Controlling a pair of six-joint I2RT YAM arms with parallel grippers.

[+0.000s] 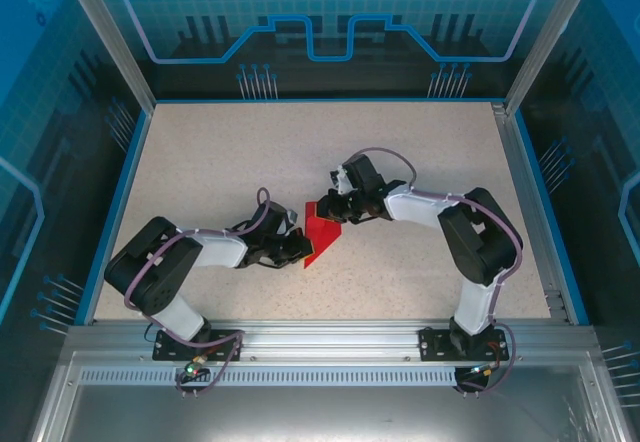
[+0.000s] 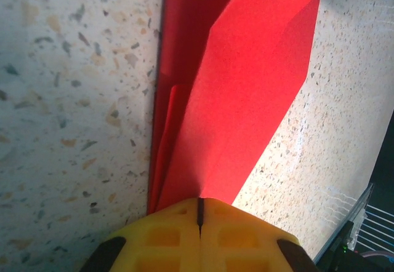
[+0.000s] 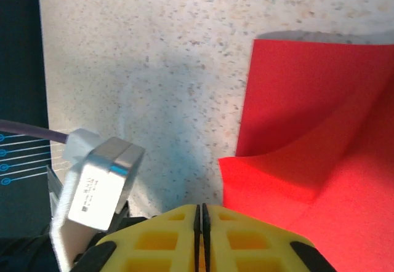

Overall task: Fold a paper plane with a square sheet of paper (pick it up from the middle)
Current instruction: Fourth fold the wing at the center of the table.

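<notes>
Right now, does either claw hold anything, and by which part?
The left claw pinches the red paper at its folded end. The right claw is shut beside a raised flap; hold uncertain.

Speckled tabletop — blue-rimmed, aluminium rail at near edge.

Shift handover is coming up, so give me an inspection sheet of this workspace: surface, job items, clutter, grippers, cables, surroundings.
Surface: speckled beige table, flat.
Job's things: red paper sheet, partly folded, near the table's middle between the two grippers.
Clutter: nothing seen.
Grippers: left gripper shut on one end of the paper; right gripper shut beside the paper's edge, no paper seen between its fingers.
Cables: purple cables loop along both arms, none lying on the paper.
Surroundings: blue printed panels behind and at the sides, aluminium frame at the front.
</notes>
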